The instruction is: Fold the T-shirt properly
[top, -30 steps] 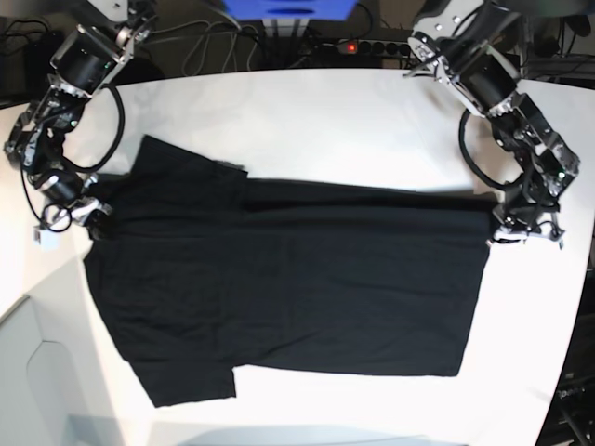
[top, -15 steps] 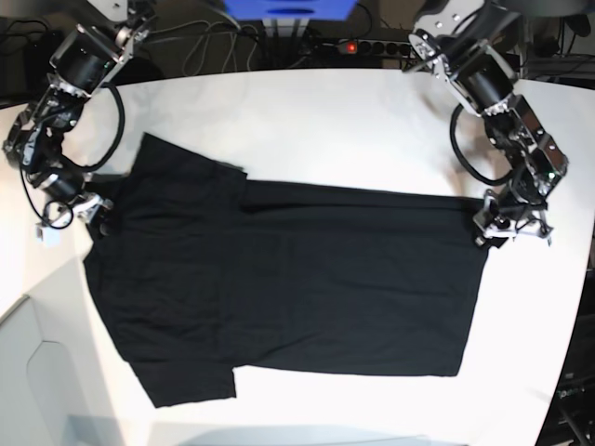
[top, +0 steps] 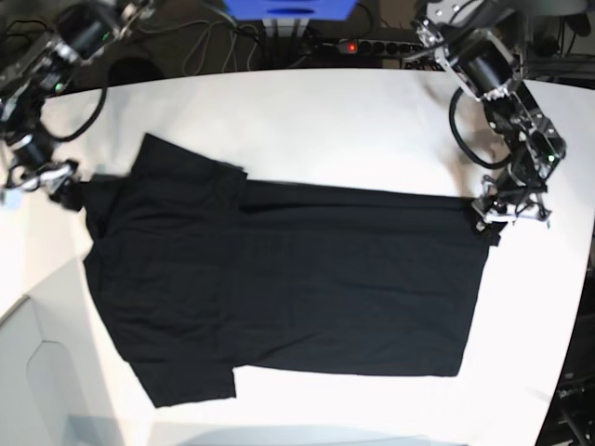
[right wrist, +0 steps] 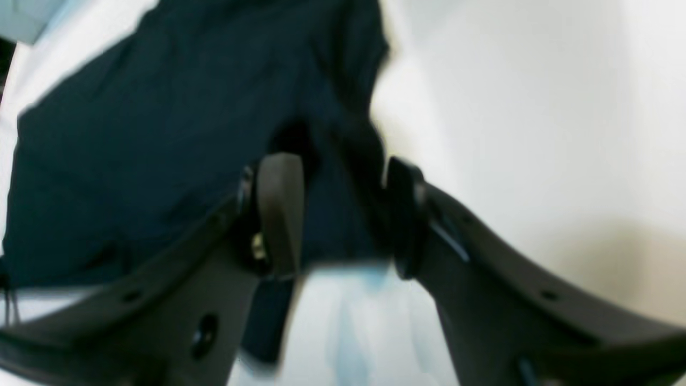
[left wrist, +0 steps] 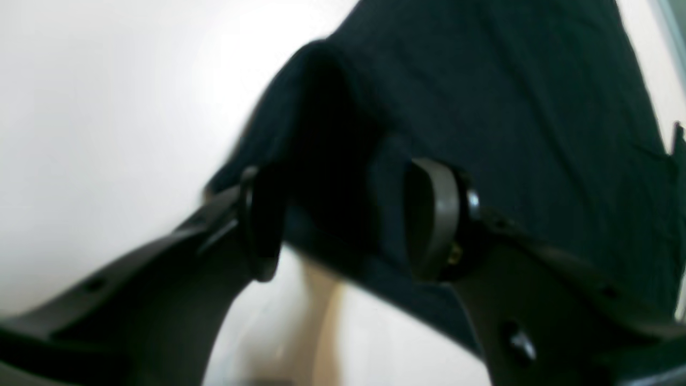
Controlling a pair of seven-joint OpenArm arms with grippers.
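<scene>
- Both hands have just sprung apart — a second ago each was pinched tight on a far corner of the T-shirt (top: 279, 279), now both sets of jaws stand parted.
- Reads as a release: the fold edge is laid down and let go, so this fold pass looks finished; next grab not started.
- T-shirt lies flat on the white counter (top: 325, 121), long edge running across, sleeve sticking out at the near-left.
- Left hand (left wrist: 343, 220): jaws wide, black hem corner loose between the pads, nothing clamped; the arm bends down at the shirt's right end in the base view.
- Right hand (right wrist: 337, 214): jaws parted, nothing between them; it has pulled back off the left corner — blurred, still moving.
</scene>
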